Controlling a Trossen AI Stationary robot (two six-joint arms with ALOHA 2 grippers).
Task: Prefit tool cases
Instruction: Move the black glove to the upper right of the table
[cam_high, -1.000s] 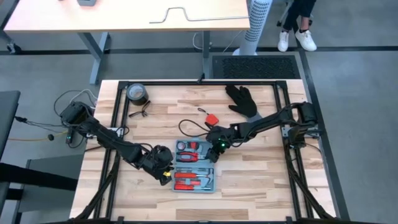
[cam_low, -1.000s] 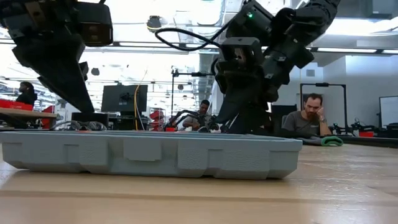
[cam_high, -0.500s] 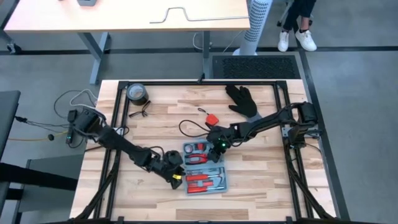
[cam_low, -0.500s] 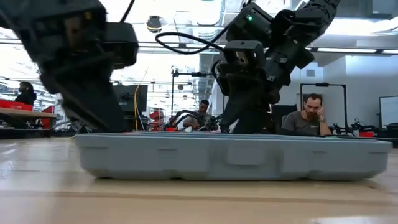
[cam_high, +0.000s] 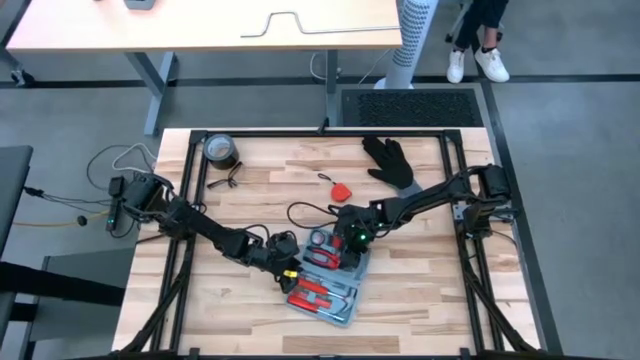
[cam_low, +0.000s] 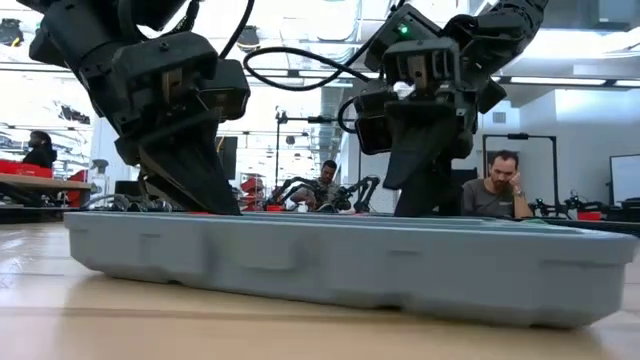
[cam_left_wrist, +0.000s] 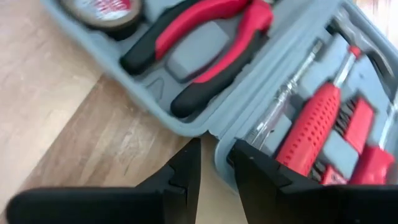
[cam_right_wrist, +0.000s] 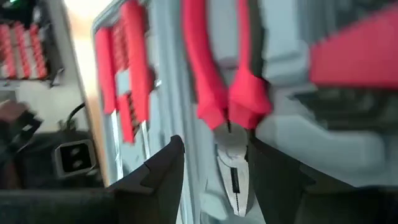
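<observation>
On the wooden tabletop (cam_high: 250, 310), the one open tool case (cam_high: 330, 275) has turned since a second ago: it now lies skewed and farther right, no longer square. The left tool (cam_high: 285, 268) has followed it to the case's left edge, its fingers (cam_left_wrist: 180, 174) slightly spread astride the rim. The right tool (cam_high: 350, 243) hangs over the case's far half, fingers spread above one pair of red-handled pliers (cam_right_wrist: 221, 74). One black glove (cam_high: 390, 160) and one tape roll (cam_high: 220, 150) lie beyond it.
</observation>
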